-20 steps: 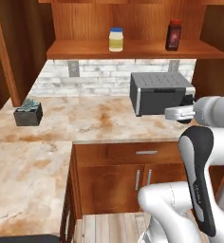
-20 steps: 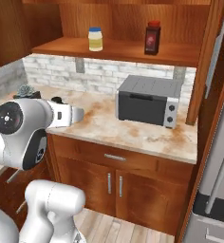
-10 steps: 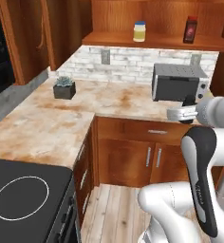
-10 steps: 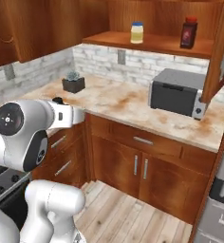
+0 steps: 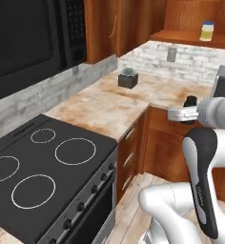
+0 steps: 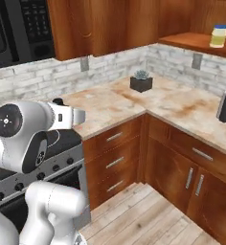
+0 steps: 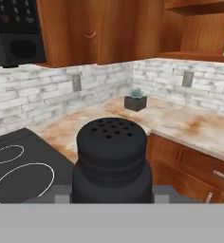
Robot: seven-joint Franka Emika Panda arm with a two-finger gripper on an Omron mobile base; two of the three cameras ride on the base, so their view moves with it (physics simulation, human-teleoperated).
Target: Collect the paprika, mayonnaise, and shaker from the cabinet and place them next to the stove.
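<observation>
Marble-patterned counter [image 5: 105, 107] is seen wrapping an inner corner below a white brick backsplash, with a small potted plant [image 5: 127, 78] set near the corner. Stove [image 5: 43, 171] with four white rings is seen at the counter's near end. Black shaker [image 7: 112, 161] is held clamped in the gripper [image 7: 112, 197], raised off the counter, perforated top facing the hand camera. Mayonnaise [image 6: 219, 36] is left on the cabinet [image 6: 191, 42] shelf.
</observation>
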